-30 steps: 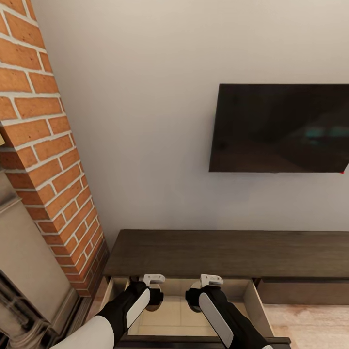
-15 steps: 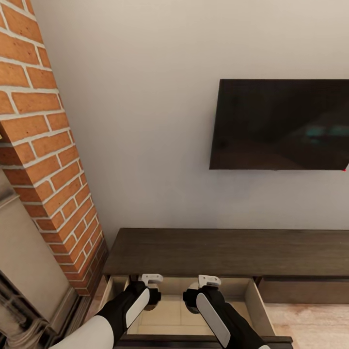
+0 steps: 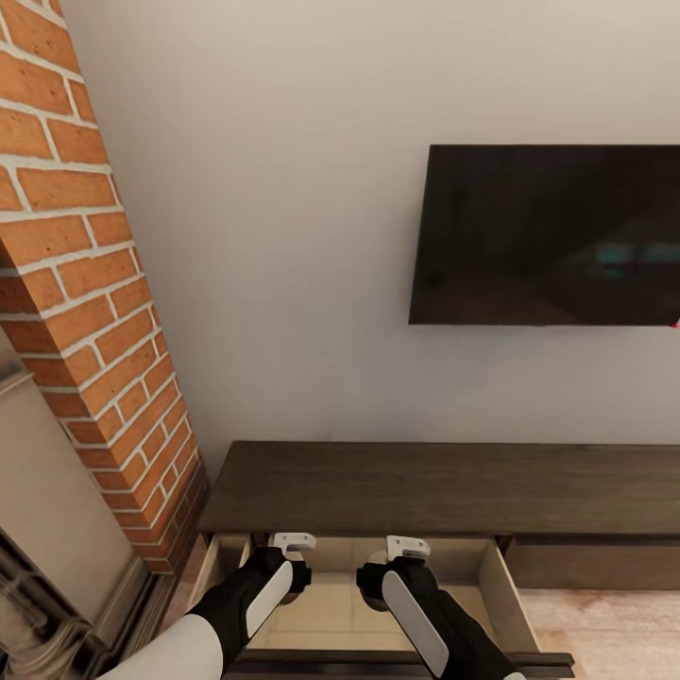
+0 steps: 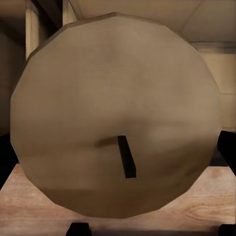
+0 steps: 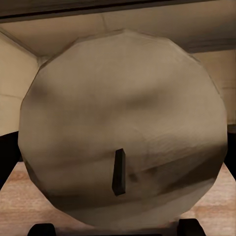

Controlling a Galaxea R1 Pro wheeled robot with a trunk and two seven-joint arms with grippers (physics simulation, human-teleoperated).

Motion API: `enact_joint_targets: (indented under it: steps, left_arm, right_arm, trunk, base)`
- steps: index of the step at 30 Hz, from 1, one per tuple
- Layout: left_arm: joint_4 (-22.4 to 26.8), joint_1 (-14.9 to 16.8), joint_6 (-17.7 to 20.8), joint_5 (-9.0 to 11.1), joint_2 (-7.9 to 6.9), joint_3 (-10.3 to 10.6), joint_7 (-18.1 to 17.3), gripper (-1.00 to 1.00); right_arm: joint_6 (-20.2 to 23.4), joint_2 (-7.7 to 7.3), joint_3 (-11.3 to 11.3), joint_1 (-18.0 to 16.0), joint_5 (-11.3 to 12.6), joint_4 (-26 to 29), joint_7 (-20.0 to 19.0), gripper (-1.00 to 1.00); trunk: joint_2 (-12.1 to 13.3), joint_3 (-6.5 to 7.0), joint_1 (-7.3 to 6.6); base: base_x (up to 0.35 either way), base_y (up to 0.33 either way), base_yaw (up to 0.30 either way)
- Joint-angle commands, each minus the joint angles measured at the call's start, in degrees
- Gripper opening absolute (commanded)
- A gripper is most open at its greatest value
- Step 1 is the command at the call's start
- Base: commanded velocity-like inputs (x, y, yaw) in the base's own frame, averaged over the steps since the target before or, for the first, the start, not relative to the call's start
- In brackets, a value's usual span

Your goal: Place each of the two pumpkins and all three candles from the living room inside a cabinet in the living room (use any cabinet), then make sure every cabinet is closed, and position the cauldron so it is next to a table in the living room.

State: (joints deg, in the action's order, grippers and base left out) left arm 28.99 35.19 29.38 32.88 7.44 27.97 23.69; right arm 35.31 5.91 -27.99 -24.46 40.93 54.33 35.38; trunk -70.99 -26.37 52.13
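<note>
The cabinet (image 3: pixel 444 486) runs along the wall with its left drawer (image 3: pixel 495 578) pulled open, showing a pale inside. My left gripper (image 3: pixel 298 578) and right gripper (image 3: pixel 374 580) hang side by side over that drawer, pointing down. In the left wrist view a beige candle (image 4: pixel 115 123) with a dark wick sits between the dark fingers (image 4: pixel 227 150), top face toward the camera. In the right wrist view a second candle (image 5: pixel 125 123) is held the same way between its fingers (image 5: pixel 7 157). The pumpkins, the cauldron and the table are out of view.
A red brick fireplace column (image 3: pixel 85 312) stands close on the left. A dark TV (image 3: pixel 548 236) hangs on the wall above the cabinet. A closed drawer front (image 3: pixel 595 564) lies to the right of the open one, with wood floor (image 3: pixel 614 633) below it.
The whole picture has shifted slightly, so the camera moved a little. Both grippers stay over the open drawer, each still holding its candle.
</note>
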Motion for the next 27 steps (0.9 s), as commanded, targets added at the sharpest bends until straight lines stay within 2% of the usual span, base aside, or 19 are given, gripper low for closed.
enact_joint_targets:
  steps: [1, 9, 21, 27]
  left_arm:
    - [0.10, 0.06, 0.12, 0.52, -0.05, 0.42, 0.61, -1.00]
    - [2.20, 0.06, 0.13, 0.52, -0.04, 0.39, 0.65, -1.00]
    - [2.70, 0.06, 0.15, 0.52, 0.02, 0.52, 0.62, -1.00]
    - [4.96, 0.06, 0.15, 0.63, -0.01, 0.38, 0.65, -1.00]
  right_arm:
    - [0.01, -0.02, -0.14, -0.06, 0.54, 0.06, 0.56, -1.00]
    - [-0.23, -0.02, -0.14, -0.06, 0.51, -0.07, 0.48, -1.00]
    - [-0.43, -0.02, -0.09, -0.06, 0.47, -0.24, 0.51, -1.00]
    - [-0.54, -0.04, -0.07, -0.06, 0.47, -0.44, 0.50, -1.00]
  trunk:
    - [-0.46, -0.25, 0.23]
    - [-3.67, -1.68, 1.99]
    - [-8.48, -3.84, 4.62]
    - [-10.89, -4.92, 5.94]
  base:
    - [0.000, 0.000, 0.000]
    - [0.000, 0.000, 0.000]
    - [0.000, 0.000, 0.000]
    - [0.000, 0.000, 0.000]
